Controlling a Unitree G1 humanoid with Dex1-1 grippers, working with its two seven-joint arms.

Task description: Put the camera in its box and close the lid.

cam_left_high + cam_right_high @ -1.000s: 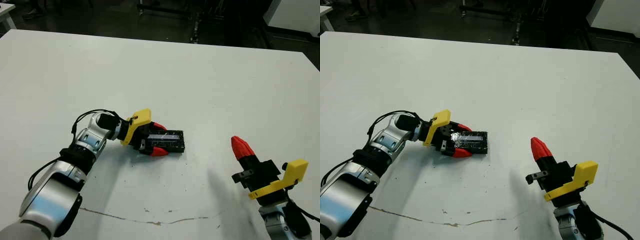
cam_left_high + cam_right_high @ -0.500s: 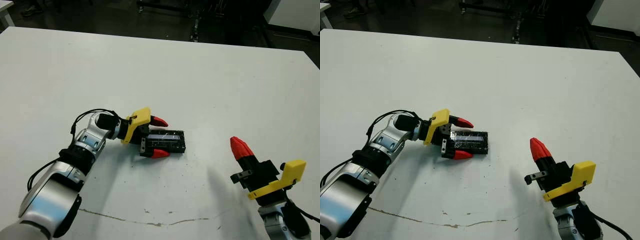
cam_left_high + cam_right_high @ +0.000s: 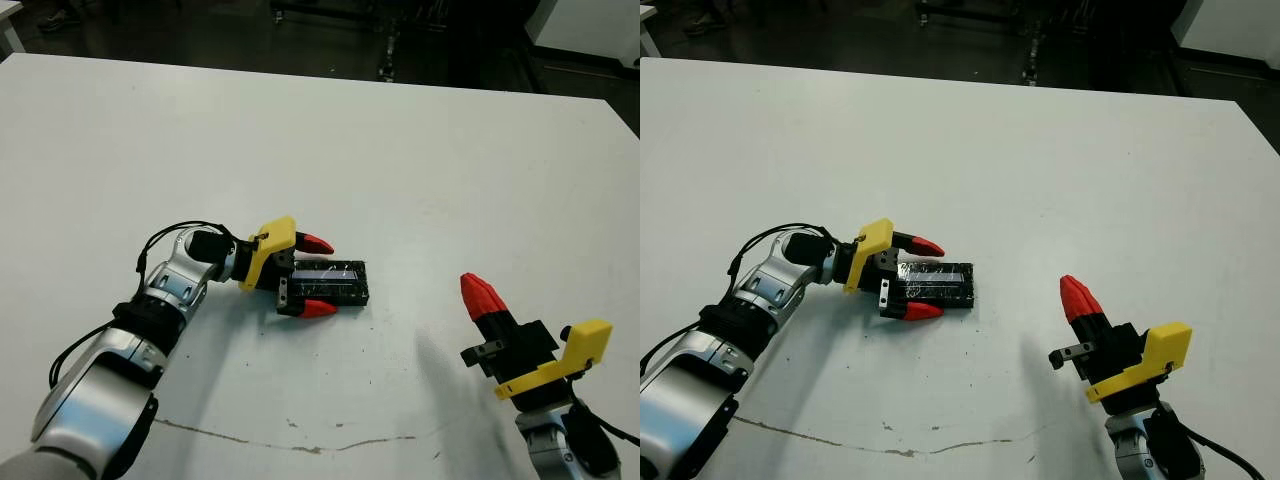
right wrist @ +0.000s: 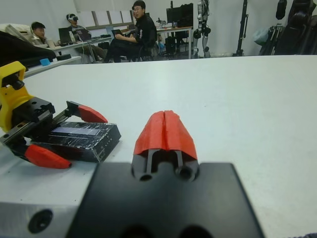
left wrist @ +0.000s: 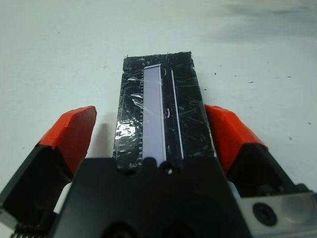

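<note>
The lid (image 3: pixel 342 281), a black slab with a crinkled shiny top, lies flat over the box, whose black side (image 4: pixel 105 146) shows beneath it left of the table's centre. My left gripper (image 3: pixel 320 276) is open; its red fingertips (image 5: pixel 74 126) stand on either side of the lid (image 5: pixel 154 99) with a gap only to the far long edge. The camera is hidden. My right gripper (image 3: pixel 480 293) hovers to the right of the box, apart from it, with its fingers pressed together on nothing (image 4: pixel 165 130).
A thin dark scratch line (image 3: pixel 300 440) runs across the white table near its front edge. Beyond the far edge, several seated people (image 4: pixel 142 29) and equipment stands show in the right wrist view.
My left gripper's fingers have spread apart and let go of the lid's edges, and the arm has barely moved. The right gripper has barely moved.
</note>
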